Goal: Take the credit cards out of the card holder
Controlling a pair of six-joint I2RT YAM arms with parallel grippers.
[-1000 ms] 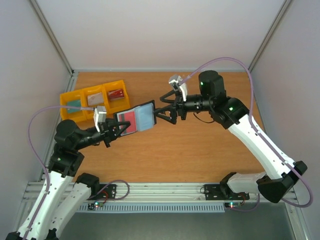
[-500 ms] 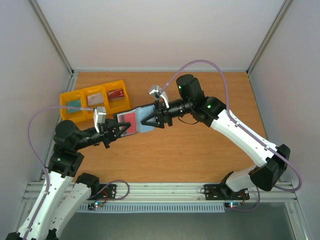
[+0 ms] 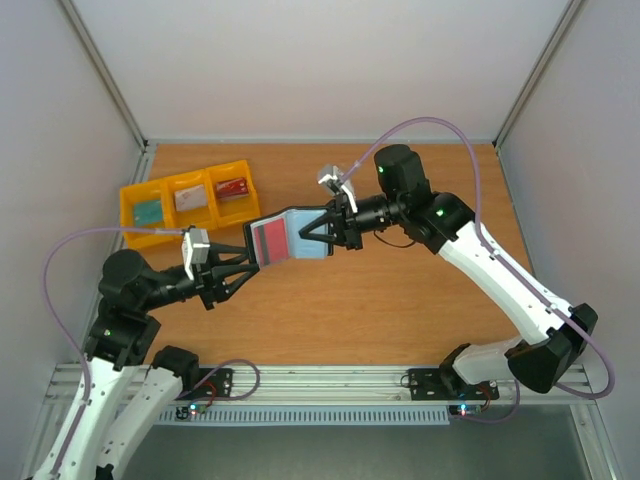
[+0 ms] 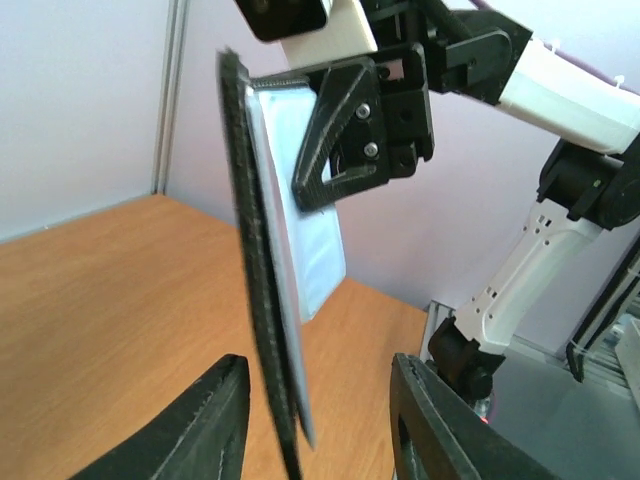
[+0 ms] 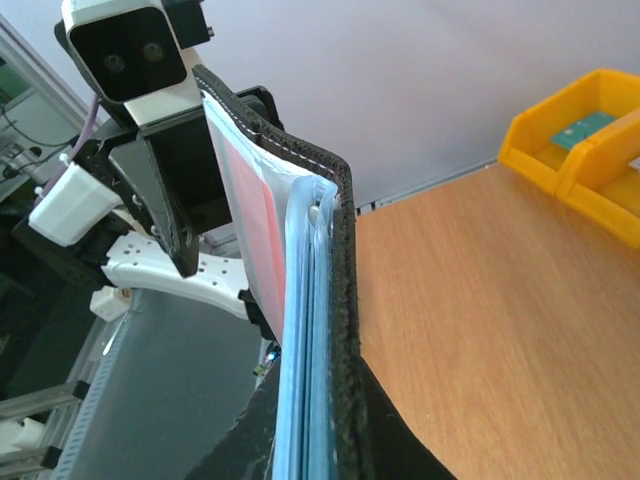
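The card holder (image 3: 300,236) hangs opened out above the table, black outside with grey-blue pockets. A red credit card (image 3: 268,241) shows in its left half; other credit cards are hidden. My right gripper (image 3: 333,229) is shut on the holder's right half. In the right wrist view the holder (image 5: 335,300) runs edge-on up out of my right gripper (image 5: 322,455), the red card (image 5: 250,225) on its left face. My left gripper (image 3: 243,270) is open just off the holder's lower left edge. In the left wrist view the holder's edge (image 4: 258,300) stands between my left gripper's (image 4: 315,425) fingers, touching neither.
Three joined yellow bins (image 3: 127,208) sit at the table's far left, holding a teal, a whitish and a red card. They also show at the right in the right wrist view as yellow bins (image 5: 560,150). The wooden table (image 3: 400,300) lies below the holder.
My right gripper came in and shut on the holder's right half. My left gripper opened, let go of the left edge and drew back down-left. The holder shifted slightly right.
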